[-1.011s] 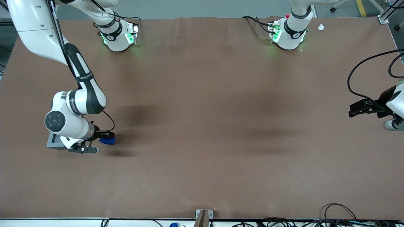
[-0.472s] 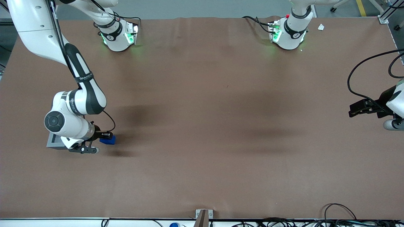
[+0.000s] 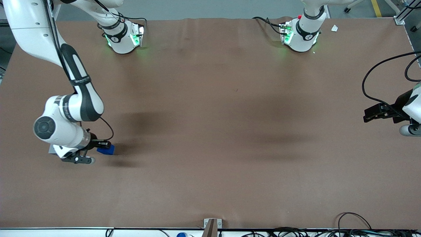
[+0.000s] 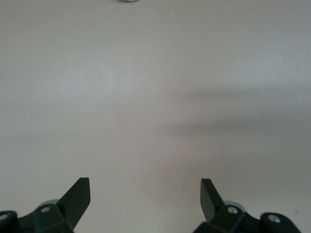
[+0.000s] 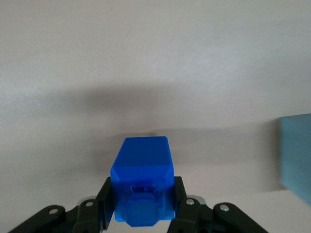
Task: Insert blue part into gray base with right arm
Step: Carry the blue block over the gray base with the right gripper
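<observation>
The gripper [image 5: 142, 201] was clamped on the blue part [image 5: 143, 187], black fingers [image 5: 104, 200] pressed against both of its sides. The part's stud end faced the wrist camera and its blocky body pointed away from it. In the wrist view the brown table [image 5: 155, 63] lay under the part with a soft shadow spread across it; whether the part touched the surface couldn't be told.

In the front view the right arm [image 3: 77, 95] was bent low at the working arm's end of the table [image 3: 230, 131], wrist close to the surface. The gripper [image 3: 100, 144] pointed straight down from the wrist, and the blue part [image 3: 106, 150] showed at its tip as a small bright block, with a dark shadow on the table just to its right.

The gray base [image 3: 51, 150] was almost fully hidden under the arm's wrist in the front view, only a thin grey edge peeking out next to the white housing. In the wrist view the base [image 5: 295, 158] appeared as a pale bluish block cut off by the frame edge, sitting on the table beside the part and clearly apart from it. Its socket wasn't visible. The part was not in the base
</observation>
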`<act>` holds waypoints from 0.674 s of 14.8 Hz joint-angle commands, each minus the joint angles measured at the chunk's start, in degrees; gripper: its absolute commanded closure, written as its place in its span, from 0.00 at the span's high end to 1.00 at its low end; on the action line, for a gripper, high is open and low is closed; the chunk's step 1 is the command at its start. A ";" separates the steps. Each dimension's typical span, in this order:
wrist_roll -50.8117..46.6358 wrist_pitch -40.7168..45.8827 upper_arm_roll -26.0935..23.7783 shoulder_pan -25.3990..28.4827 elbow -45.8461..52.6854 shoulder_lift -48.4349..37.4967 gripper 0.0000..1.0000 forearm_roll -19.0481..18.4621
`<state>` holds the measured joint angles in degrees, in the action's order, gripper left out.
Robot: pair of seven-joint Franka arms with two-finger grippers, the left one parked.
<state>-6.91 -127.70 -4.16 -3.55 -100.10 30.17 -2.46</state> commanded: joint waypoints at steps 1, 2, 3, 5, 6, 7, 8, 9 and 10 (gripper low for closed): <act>5.75 7.00 -0.76 -4.69 2.00 -3.63 0.00 1.05; 7.60 8.68 -0.85 -6.54 2.36 -4.06 0.00 1.14; 9.36 9.05 -0.76 -7.86 2.37 -4.42 0.00 1.14; 13.14 9.84 -0.67 -10.41 2.37 -4.60 0.00 1.06; 14.11 11.06 -0.67 -11.82 2.37 -4.42 0.00 1.06; 14.38 11.60 -0.67 -12.88 2.37 -4.25 0.00 1.06; 14.47 11.60 -0.59 -13.06 2.28 -4.16 0.00 0.97; 14.65 11.60 -0.59 -13.41 2.37 -4.07 0.00 0.79; 14.65 11.60 -0.59 -13.85 2.37 -4.16 0.00 0.44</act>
<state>7.11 -116.30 -3.96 -16.46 -97.22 26.50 -2.31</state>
